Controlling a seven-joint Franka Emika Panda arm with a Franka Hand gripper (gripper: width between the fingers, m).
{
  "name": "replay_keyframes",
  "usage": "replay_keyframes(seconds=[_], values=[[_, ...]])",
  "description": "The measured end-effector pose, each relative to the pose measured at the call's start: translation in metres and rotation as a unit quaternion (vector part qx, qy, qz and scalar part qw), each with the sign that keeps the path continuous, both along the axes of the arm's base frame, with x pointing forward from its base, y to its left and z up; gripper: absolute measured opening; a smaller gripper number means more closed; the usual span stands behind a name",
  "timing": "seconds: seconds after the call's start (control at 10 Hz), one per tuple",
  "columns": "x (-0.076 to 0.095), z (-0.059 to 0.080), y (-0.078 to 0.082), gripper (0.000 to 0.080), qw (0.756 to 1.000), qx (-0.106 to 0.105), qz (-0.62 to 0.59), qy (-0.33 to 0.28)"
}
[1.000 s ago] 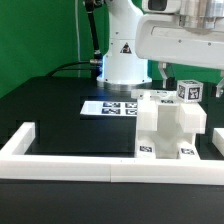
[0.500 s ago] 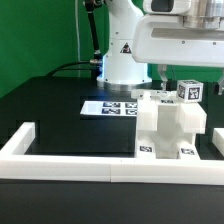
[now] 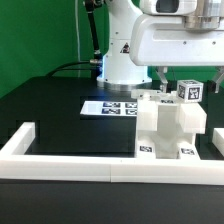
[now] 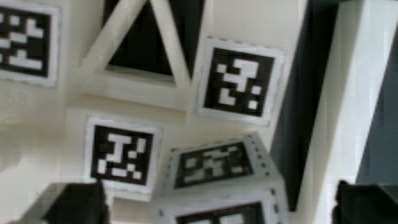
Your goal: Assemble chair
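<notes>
Chair (image 3: 162, 126) stands as one blocky white structure near the front edge of the table (image 3: 60, 125), toward the exterior view's right, just behind the rail (image 3: 60, 168). I see one black table carrying everything. One white arm (image 3: 125, 50) rises from the far edge of the table. One low white rail runs along the front edge, and a short run of it turns back at the corner on the exterior view's left.

One flat marker board (image 3: 108, 106) lies on the table between the arm's base and the white structure. Its tags are four in number.

One tagged cube (image 3: 190, 90) sits on top of the structure. One gripper (image 3: 191, 76) hangs right over that cube with its two fingers spread wide, one on either side. Whether either finger touches the cube I cannot tell from here.

On the structure I count four clear tags from outside: two on the cube and two along the bottom front edge. In the wrist view I count five tags (image 4: 240, 75), two of them cut off by the frame. The two dark fingertips (image 4: 75, 205) stand far apart with white plastic between them.
</notes>
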State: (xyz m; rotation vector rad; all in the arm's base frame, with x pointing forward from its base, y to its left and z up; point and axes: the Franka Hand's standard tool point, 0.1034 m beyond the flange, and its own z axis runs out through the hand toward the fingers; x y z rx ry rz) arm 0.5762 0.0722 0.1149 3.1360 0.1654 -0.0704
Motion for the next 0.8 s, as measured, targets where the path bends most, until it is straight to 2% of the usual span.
replay_keyframes(seconds=[0.2, 0.5, 0.8], values=[[0.0, 0.0001, 0.0, 0.0281, 1.0, 0.0, 0.0, 0.0], [0.0, 0.0, 0.0003, 0.0285, 1.0, 0.0, -0.025, 0.0], [-0.0001, -0.0002, 0.0006, 0.0285, 0.99, -0.005, -0.143, 0.0]])
